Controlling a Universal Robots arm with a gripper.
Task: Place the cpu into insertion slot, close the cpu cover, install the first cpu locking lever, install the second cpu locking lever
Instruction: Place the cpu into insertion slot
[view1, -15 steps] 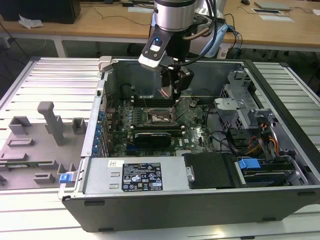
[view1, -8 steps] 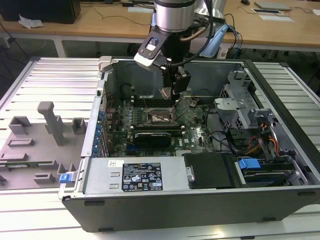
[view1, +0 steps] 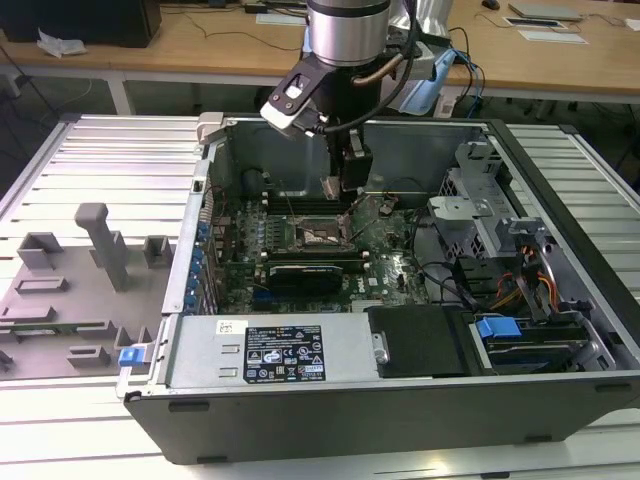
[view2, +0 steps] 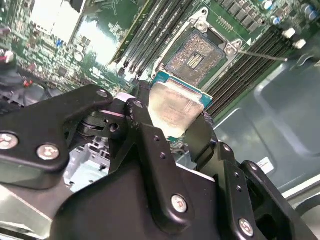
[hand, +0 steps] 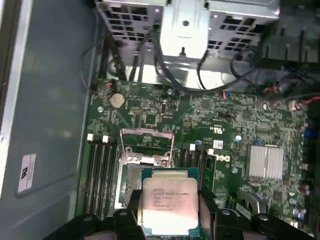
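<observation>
Gripper (view2: 172, 131) clamps cpu (view2: 176, 102) by its edges, pale top up, above insertion slot (view2: 196, 56); cpu cover (hand: 147, 145) stands open, giving access.

Exterior view: off the arm, high up, looking down into the open case (view1: 300, 400) at mid range, with the arm (view1: 345, 30) and gripper (view1: 350, 190) near centre.

First wrist view: close, sighting along the fingers (hand: 207, 207) past the cpu (hand: 168, 207) pinched between them; board (hand: 235, 120) beyond the fingertips.

Second wrist view: closer, from behind the fingers (view2: 145, 125), oblique.

All three share the insertion slot (view1: 318, 235), just beyond the fingertips.
</observation>
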